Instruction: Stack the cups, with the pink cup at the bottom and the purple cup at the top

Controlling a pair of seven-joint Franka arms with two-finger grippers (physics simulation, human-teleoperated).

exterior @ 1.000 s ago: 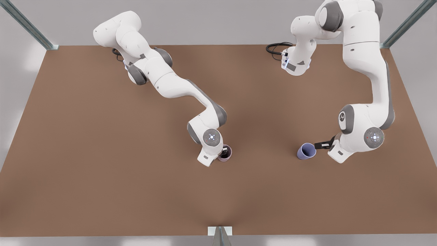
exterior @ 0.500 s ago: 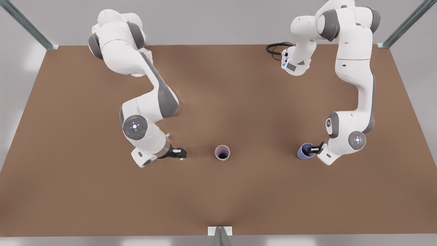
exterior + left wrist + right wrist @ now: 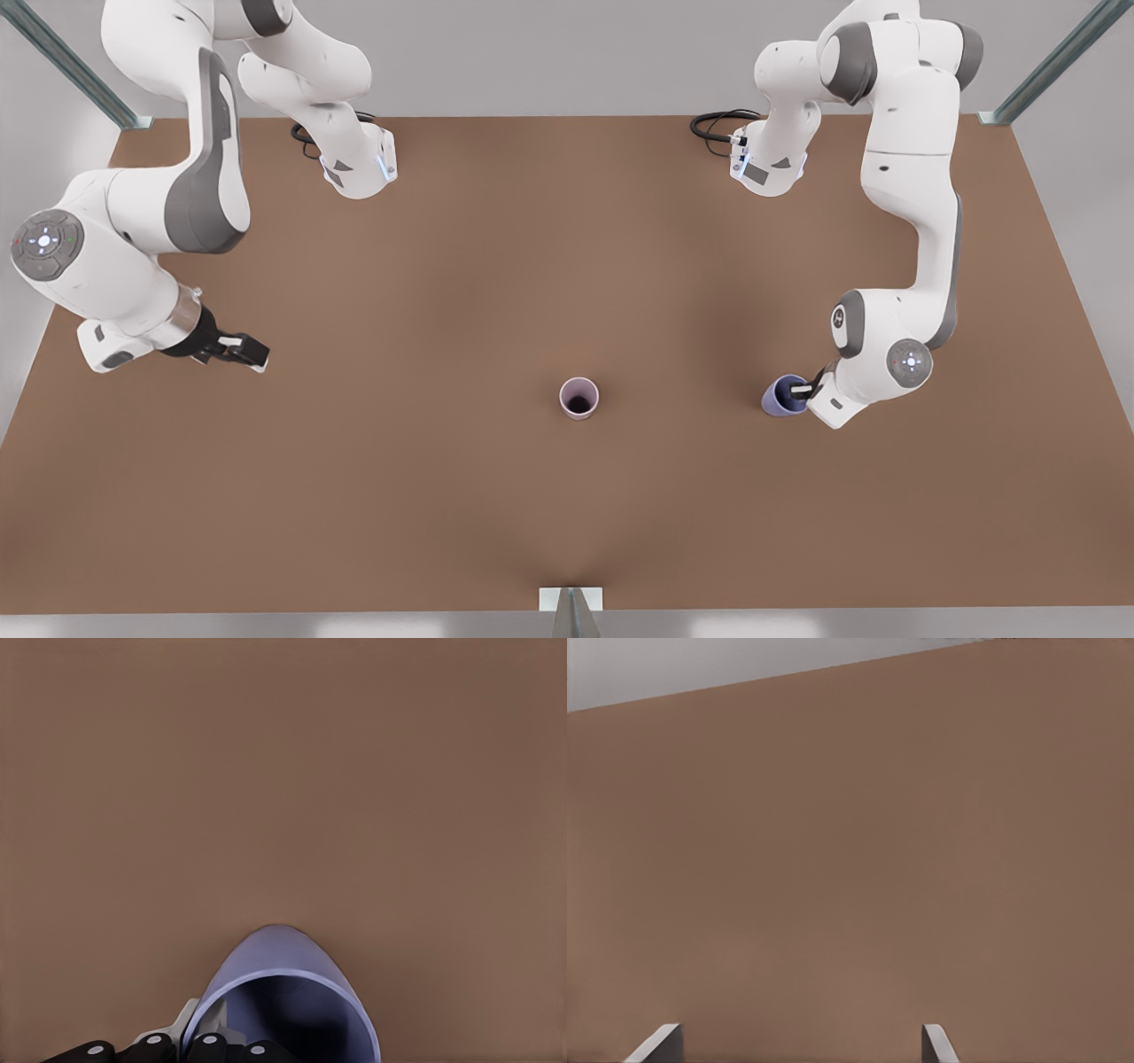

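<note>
The right tool (image 3: 244, 351), jaws apart and empty, has swung far from the pink cup (image 3: 578, 397), upright mid-surface (image 3: 567, 266). The left tool (image 3: 804, 387) pinches the purple cup (image 3: 783, 395) by its rim at the front view's right. Lift straight, centre over pink, lower gently.

Pink cup (image 3: 578, 397) mid-table; purple cup (image 3: 783, 396) toward front view's right.

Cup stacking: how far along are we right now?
Done: the pink cup stands upright mid-table, free, with the right gripper open and off toward the front view's left. In hand: the left gripper is at the purple cup, fingers straddling its rim; a closed grip cannot be confirmed. Left: lift the purple cup, carry it over and set it into the pink one.
</note>
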